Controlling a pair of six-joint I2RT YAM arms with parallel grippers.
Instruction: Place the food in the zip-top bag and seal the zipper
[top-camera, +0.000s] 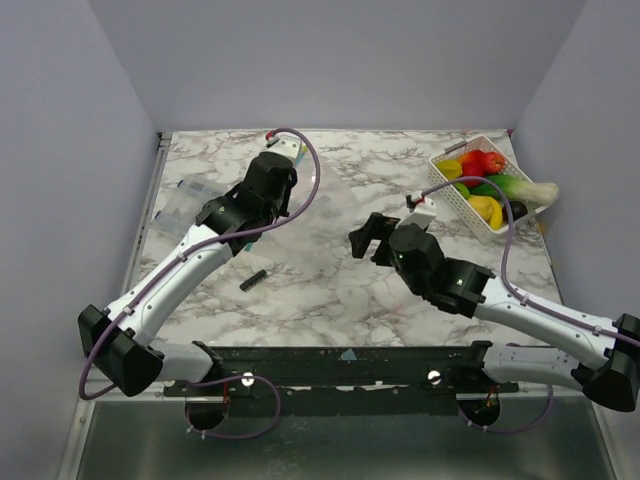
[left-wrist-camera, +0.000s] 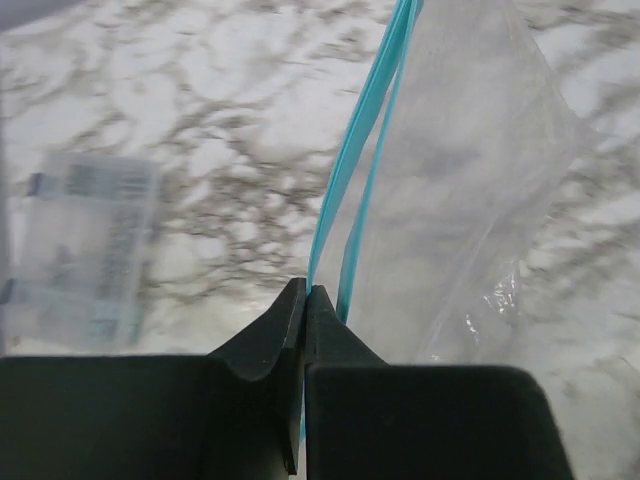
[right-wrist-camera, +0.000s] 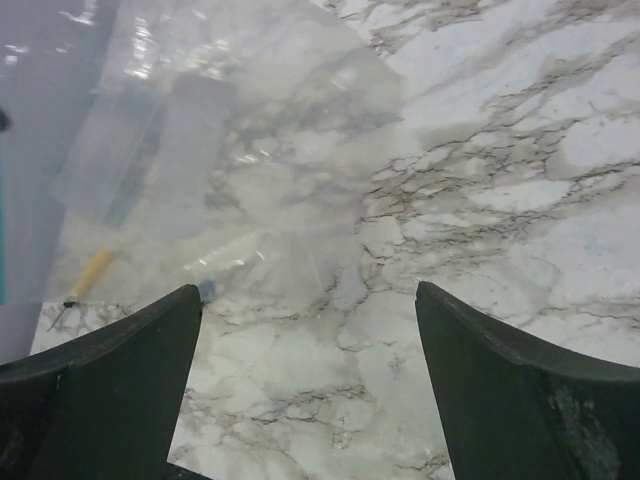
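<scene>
Zip-top bag (left-wrist-camera: 480, 190): clear, floppy film, creased and glossy, at the right of the left wrist view, with the marble table (left-wrist-camera: 230, 120) showing through it. In the overhead view it is hardly made out against the marble. No food is seen inside it.

Zipper (left-wrist-camera: 362, 160): thin teal-blue strip, running from the top centre of the left wrist view down to the pincer. Two tracks are seen slightly parted, so the mouth is probably unsealed.

Left gripper (left-wrist-camera: 305, 295): closed tight partway along the teal strip. Whether one lip or both are pinched cannot be told.

Right gripper (right-wrist-camera: 307, 295): spread wide with nothing held, poised over the marble, with clear film at the upper left of its view.

Food (top-camera: 480, 178): red, yellow and green toy pieces, all lying in the white basket (top-camera: 445, 192) at the upper right of the overhead view, well apart from the bag.

Handling note: the step in hand is judged to be the opening of the mouth. A firm pinch on the strip is advised, since the film is limp and slippery. The free lip is best taken at the strip rather than at the film, and drawn apart gently so that nothing is pulled out of the grip.
</scene>
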